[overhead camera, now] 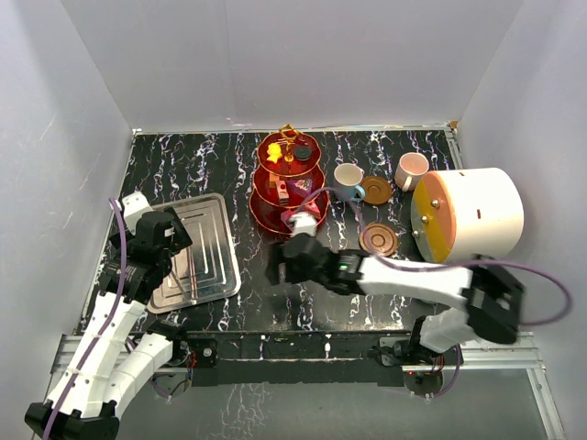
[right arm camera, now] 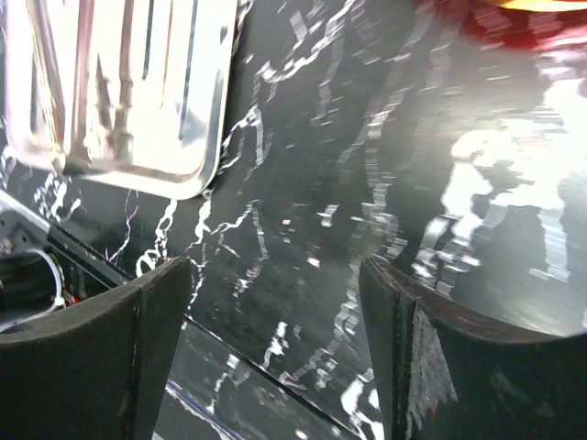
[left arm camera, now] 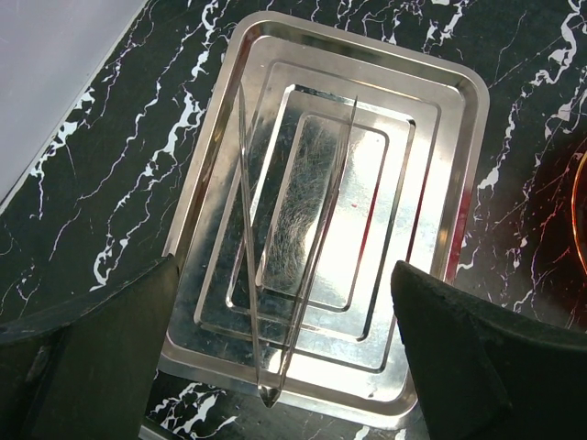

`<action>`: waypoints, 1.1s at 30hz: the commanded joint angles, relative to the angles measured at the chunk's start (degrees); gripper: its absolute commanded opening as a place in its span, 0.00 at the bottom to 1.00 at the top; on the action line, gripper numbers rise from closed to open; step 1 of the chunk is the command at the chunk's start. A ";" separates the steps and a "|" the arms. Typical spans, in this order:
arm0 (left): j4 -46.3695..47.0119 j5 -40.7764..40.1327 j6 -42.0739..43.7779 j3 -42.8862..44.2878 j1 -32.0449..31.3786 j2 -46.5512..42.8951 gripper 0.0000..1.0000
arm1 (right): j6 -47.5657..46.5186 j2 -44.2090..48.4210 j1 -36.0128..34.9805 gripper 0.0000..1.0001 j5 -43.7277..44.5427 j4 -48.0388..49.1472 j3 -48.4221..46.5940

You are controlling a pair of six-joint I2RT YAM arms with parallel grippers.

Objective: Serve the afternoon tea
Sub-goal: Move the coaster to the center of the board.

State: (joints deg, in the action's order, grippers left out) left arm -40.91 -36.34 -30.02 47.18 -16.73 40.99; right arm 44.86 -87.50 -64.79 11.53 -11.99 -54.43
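The translucent red three-tier stand point(overhead camera: 286, 183) with its gold rod stands at the back middle of the table. Small block sweets point(overhead camera: 290, 152) lie on its middle tier. A blue cup point(overhead camera: 348, 178) sits next to a brown saucer point(overhead camera: 376, 190), and a pink cup point(overhead camera: 410, 170) stands further right. A second saucer point(overhead camera: 379, 240) lies nearer the front. My right gripper point(overhead camera: 275, 264) point(right arm camera: 275, 357) is open over bare table in front of the stand, holding nothing. Over the tray's left side hangs my left gripper point(overhead camera: 176, 234) point(left arm camera: 284, 367), wide open and empty.
A rectangular silver tray point(overhead camera: 197, 247) point(left arm camera: 440, 119) lies at the left with metal tongs point(left arm camera: 293, 275) on it; its corner point(right arm camera: 138, 137) shows in the right wrist view. A big white cylinder point(overhead camera: 472, 213) with an orange face lies at the right. White walls enclose the table.
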 commanded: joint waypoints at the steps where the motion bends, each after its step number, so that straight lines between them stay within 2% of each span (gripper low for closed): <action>1: 0.07 0.28 0.55 1.02 -0.32 -0.82 0.99 | 1.28 16.51 4.11 0.73 16.84 -11.95 7.96; 3: 0.36 0.61 0.80 0.99 -0.37 -0.91 0.99 | 1.24 21.79 11.62 0.67 15.65 -15.30 10.99; 6: 0.60 1.13 0.97 0.91 -0.33 -0.91 0.99 | -5.20 25.61 26.26 0.64 5.00 -12.76 14.43; 9: 0.74 1.44 1.19 0.94 -0.39 -0.75 0.99 | -9.95 22.35 37.01 0.62 -2.40 -11.64 12.98; 13: 0.54 1.24 1.15 0.93 -0.41 -0.65 0.99 | -14.50 13.85 44.46 0.59 -6.37 -9.59 9.05; 16: 0.43 0.80 0.95 0.95 -0.43 -0.98 0.99 | -17.58 9.09 46.36 0.62 -6.73 -7.49 6.30; 21: 0.49 0.67 0.93 0.90 -0.41 -1.17 0.99 | -17.81 0.59 47.40 0.61 -7.33 -9.80 3.78; 26: 0.68 0.75 1.08 0.90 -0.40 -1.14 0.99 | -17.16 -0.01 47.29 0.60 -16.88 -6.68 10.35; 29: 0.74 0.83 1.10 0.90 -0.37 -1.01 0.99 | -16.64 0.76 46.26 0.56 -22.42 -5.10 15.03; 33: 0.82 1.17 1.19 0.96 -0.39 -0.91 0.99 | -13.34 3.97 38.54 0.56 -26.57 -2.71 19.33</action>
State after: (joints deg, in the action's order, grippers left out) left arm -40.36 -34.92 -29.56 47.18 -16.75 40.40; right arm 27.57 -83.74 -18.72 -4.67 -13.76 -40.95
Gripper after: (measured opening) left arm 0.986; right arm 0.558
